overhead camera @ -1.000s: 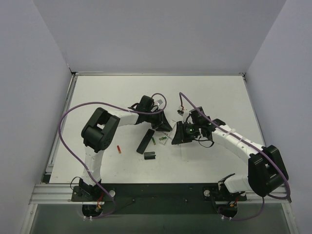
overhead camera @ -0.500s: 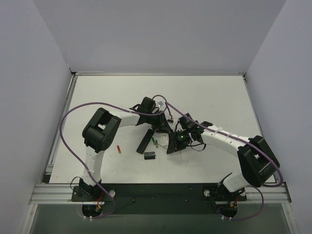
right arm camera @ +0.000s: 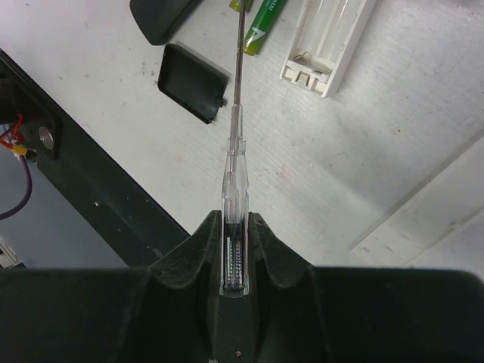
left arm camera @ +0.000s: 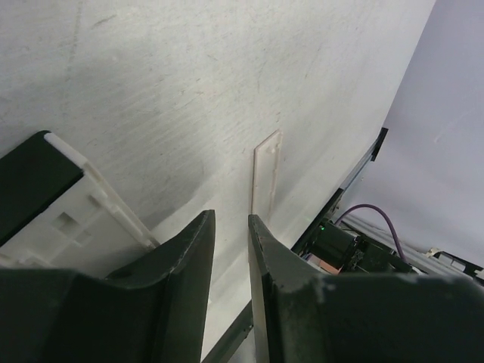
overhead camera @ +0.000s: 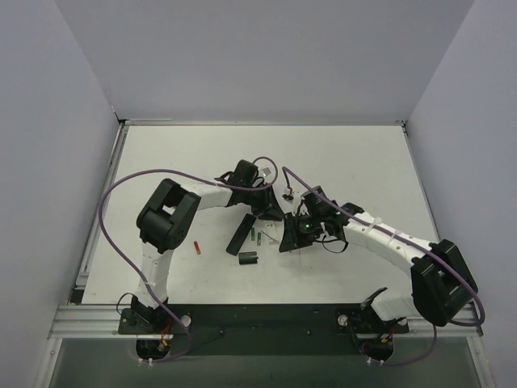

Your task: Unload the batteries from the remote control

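Note:
Two green batteries (overhead camera: 256, 235) lie loose on the table beside the black remote (overhead camera: 239, 234); one (right arm camera: 265, 23) shows in the right wrist view. One red battery (overhead camera: 197, 247) lies further left. My right gripper (right arm camera: 236, 223) is shut on a clear-handled screwdriver (right arm camera: 234, 162), its thin shaft pointing at the green batteries. An open white battery holder (right arm camera: 325, 41) lies with its slots empty. My left gripper (left arm camera: 232, 219) stands low beside the white holder (left arm camera: 83, 204), jaws a narrow gap apart with nothing between them.
A short black rectangular cover (right arm camera: 193, 93) lies near the black remote (right arm camera: 162, 15); it also shows in the top view (overhead camera: 248, 259). A long thin white strip (left arm camera: 266, 170) lies on the table beyond my left fingers. The table's dark front rail (right arm camera: 83, 189) is close.
My right gripper has moved left with the screwdriver toward the green batteries, then eased back slightly. The left gripper has hardly moved.

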Controlling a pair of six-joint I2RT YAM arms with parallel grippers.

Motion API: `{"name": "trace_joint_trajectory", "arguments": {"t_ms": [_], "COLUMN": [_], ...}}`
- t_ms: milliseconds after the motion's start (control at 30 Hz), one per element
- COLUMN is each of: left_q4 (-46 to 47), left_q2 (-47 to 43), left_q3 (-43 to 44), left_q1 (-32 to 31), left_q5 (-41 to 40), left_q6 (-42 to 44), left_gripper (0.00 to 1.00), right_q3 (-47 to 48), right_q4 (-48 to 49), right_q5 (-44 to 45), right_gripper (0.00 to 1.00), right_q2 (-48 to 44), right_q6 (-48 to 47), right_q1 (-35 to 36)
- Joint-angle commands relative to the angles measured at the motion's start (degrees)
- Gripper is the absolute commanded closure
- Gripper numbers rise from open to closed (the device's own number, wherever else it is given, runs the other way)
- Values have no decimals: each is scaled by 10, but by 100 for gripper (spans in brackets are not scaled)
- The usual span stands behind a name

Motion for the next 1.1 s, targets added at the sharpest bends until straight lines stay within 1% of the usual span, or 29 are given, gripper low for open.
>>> {"name": "trace_joint_trajectory", "arguments": {"t_ms": [0,67,167,200,233,267,300,333,367,433,500,533,567,633,667,700,767,833,867,933,967,1067], "left_q4": [-2,-6,-51,-81,-93,-103,-117,-122,-129,-157,-179,-184,-189,-196,-195,-198,-201,-208,-210,-205,-199,-173], "left_q2": [-27,-34,-53,-68,-75,-83,-101,-111,-122,-159,-204,-222,-257,-296,-335,-354,-411,-445,-477,-507,-530,-566], "left_q3": [57,75,117,128,143,148,149,150,148,140,115,104,76,45,24,-8,-42,-84,-96,-139,-155,-209], "left_q1": [-2,-2,0,3,5,7,10,18,22,39,54,70,84,106,134,145,176,185,188,190,191,194], "left_q5": [26,36,46,38,34,32,26,24,13,-3,-31,-39,-55,-67,-75,-78,-95,-111,-126,-139,-146,-179], "left_q6": [16,17,54,64,72,85,90,94,105,120,143,150,162,172,183,191,218,237,248,255,257,270], "left_gripper": [65,65,65,65,62,51,39,20,8,7,7,6,6,6,6,6,6,6,6,6,6,6], "right_q3": [-3,-10,-26,-31,-32,-33,-33,-32,-32,-29,-27,-23,-14,1,22,31,52,81,87,95,95,95], "right_q4": [-38,-55,-80,-85,-93,-106,-113,-119,-125,-134,-149,-154,-160,-169,-178,-183,-193,-193,-186,-175,-164,-149], "right_q5": [9,18,27,28,34,43,46,47,48,60,83,91,99,120,130,142,190,224,274,314,349,361], "right_gripper": [100,100,100,100,100,100,100,100,100,100,100,100,100,100,100,100,100,100,100,100,100,98], "right_q2": [-62,-82,-125,-146,-157,-176,-183,-191,-201,-205,-194,-187,-167,-140,-110,-94,-54,-34,-20,-4,17,64], "right_q6": [5,3,5,5,7,7,9,6,5,-2,-10,-19,-26,-38,-47,-50,-53,-57,-58,-62,-62,-62], "right_q1": [3,2,-12,-22,-27,-32,-41,-57,-67,-101,-125,-149,-159,-185,-205,-217,-232,-241,-243,-246,-248,-252]}}
